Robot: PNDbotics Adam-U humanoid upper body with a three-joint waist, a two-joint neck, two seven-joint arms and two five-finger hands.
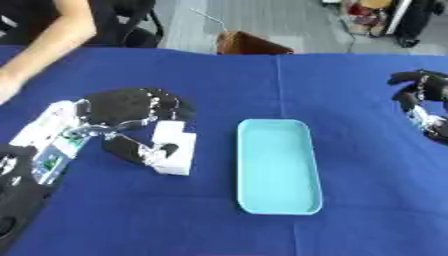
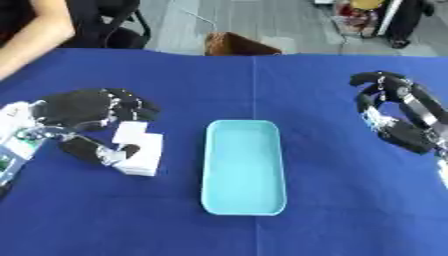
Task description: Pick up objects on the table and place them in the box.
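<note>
The left hand reaches in from the left side over the blue table, its black fingers curled over the top of a white blocky object and its thumb pressed against the object's near-left side, so the object is pinched between them. The object sits on the cloth just left of the light blue box, a shallow rounded tray lying lengthwise at the middle of the table; the two are near but not touching. The left forearm, white and silver with black at the lower corner, slants down toward the lower left edge. The right hand hangs at the right side, well apart from the box, its fingers bent inward with nothing between them.
</note>
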